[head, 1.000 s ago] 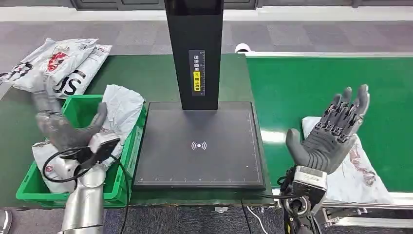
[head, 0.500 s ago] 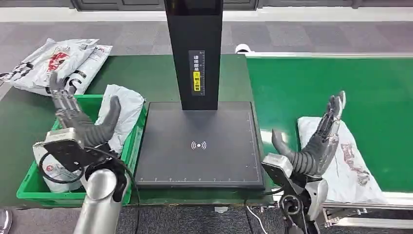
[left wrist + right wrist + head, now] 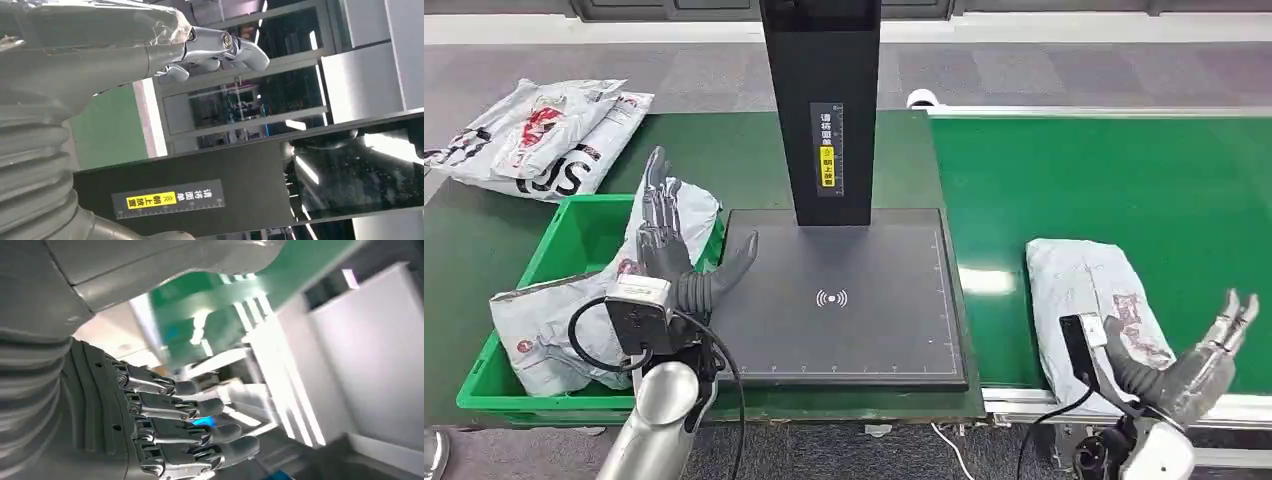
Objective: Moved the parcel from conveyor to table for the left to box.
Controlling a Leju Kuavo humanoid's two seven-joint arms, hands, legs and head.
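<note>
Only one hand has dropped: my right hand (image 3: pixel 1199 365), fingers spread and empty, hangs at five o'clock beside the parcel (image 3: pixel 1096 300), untouched on the conveyor (image 3: pixel 1114 170); my left hand (image 3: pixel 679 255) waits open.

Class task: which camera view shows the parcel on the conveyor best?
The head view: the grey parcel lies whole on the green conveyor, beside the right hand. The right wrist view catches blurred green belt; the left wrist view faces the black scanner post.

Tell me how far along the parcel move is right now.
Barely begun. The parcel lies on the green conveyor, with the right hand open beside it and holding nothing. The left hand waits open by the bin. Grasping, moving and boxing remain.
</note>
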